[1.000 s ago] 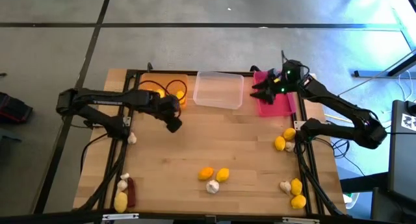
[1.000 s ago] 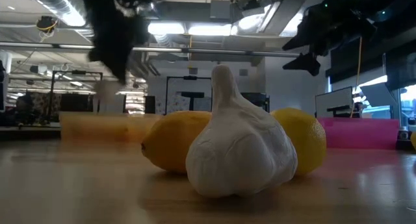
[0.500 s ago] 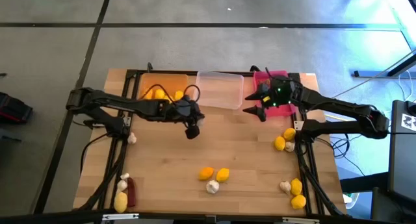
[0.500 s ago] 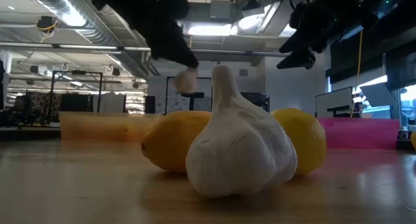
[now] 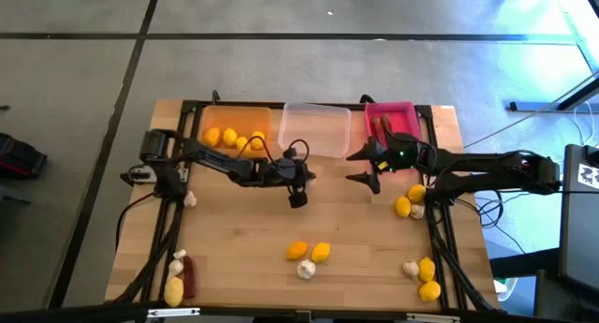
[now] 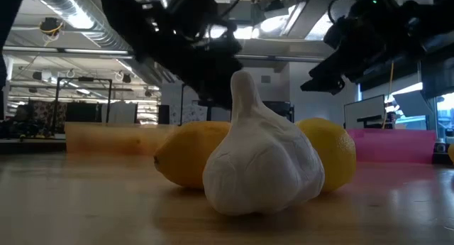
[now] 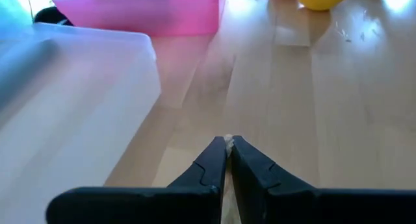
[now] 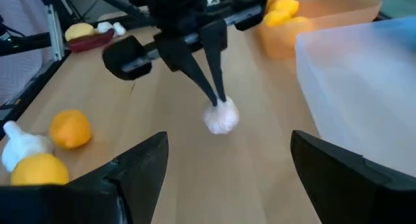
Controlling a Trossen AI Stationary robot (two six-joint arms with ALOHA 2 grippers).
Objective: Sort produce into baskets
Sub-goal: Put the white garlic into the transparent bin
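Note:
My left gripper [image 5: 298, 198] hangs over the bare table in front of the clear tray [image 5: 314, 128], shut on a whitish garlic bulb [image 8: 221, 117]. My right gripper [image 5: 358, 168] is open and empty, in front of the gap between the clear tray and the pink tray [image 5: 393, 124], its fingers pointing at the left gripper. The orange tray [image 5: 236, 131] holds several lemons. The pink tray holds two dark red chilis [image 5: 379, 126]. Two lemons [image 5: 309, 252] and a garlic bulb [image 5: 306, 269] lie at the table's near middle. My left gripper pinches the garlic bulb's thin stem tip [image 8: 219, 100] between its two fingers [image 8: 214, 74], at their free ends. The fingers come from the left, slanting down. The bulb hangs below them, clear of the table; a whitish bit shows at the fingertips in the left wrist view [image 7: 228, 141].
Lemons and a garlic bulb [image 5: 410, 201] lie at the right edge, and more [image 5: 423, 276] at the near right corner. A garlic bulb [image 5: 190, 199] lies at the left edge. Garlic, a chili and a lemon [image 5: 178, 278] lie at the near left corner.
My left gripper has carried the garlic bulb toward the table's right and a little nearer, from in front of the orange tray to in front of the clear tray. My right gripper, staying open, has gone from over the pink tray toward the near edge and left.

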